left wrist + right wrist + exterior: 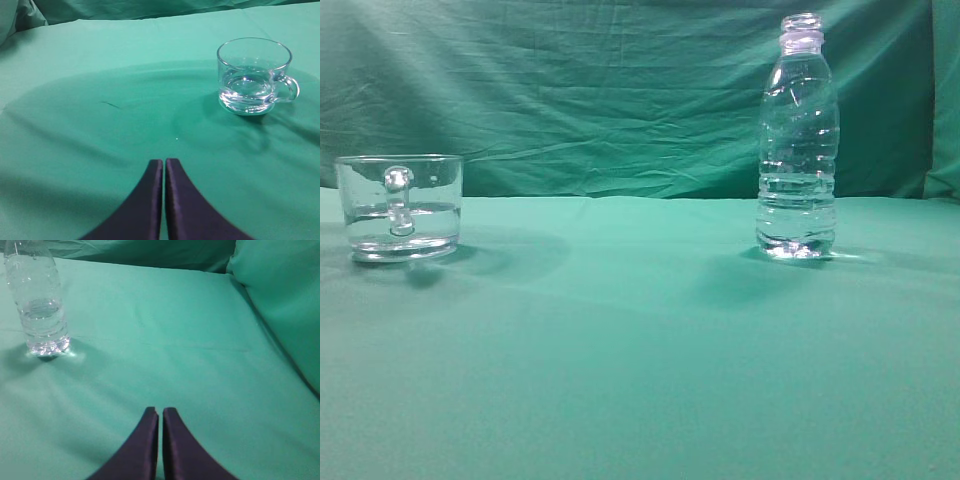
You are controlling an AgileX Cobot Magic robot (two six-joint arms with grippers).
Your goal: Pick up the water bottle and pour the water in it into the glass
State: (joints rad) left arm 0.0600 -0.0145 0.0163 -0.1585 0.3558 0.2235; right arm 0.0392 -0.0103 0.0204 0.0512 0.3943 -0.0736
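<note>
The water bottle (798, 140) stands upright and uncapped on the right of the green cloth, with water (797, 215) in its lower part. It also shows at the upper left of the right wrist view (40, 300). The glass (400, 205) stands at the left, handle toward the camera, with some water in it. It also shows in the left wrist view (255, 75). My left gripper (164, 161) is shut and empty, well short of the glass. My right gripper (160, 411) is shut and empty, well short of the bottle. Neither gripper shows in the exterior view.
A green cloth (640, 350) covers the table and hangs as a backdrop (600, 90). A raised fold of cloth (280, 300) lies at the right in the right wrist view.
</note>
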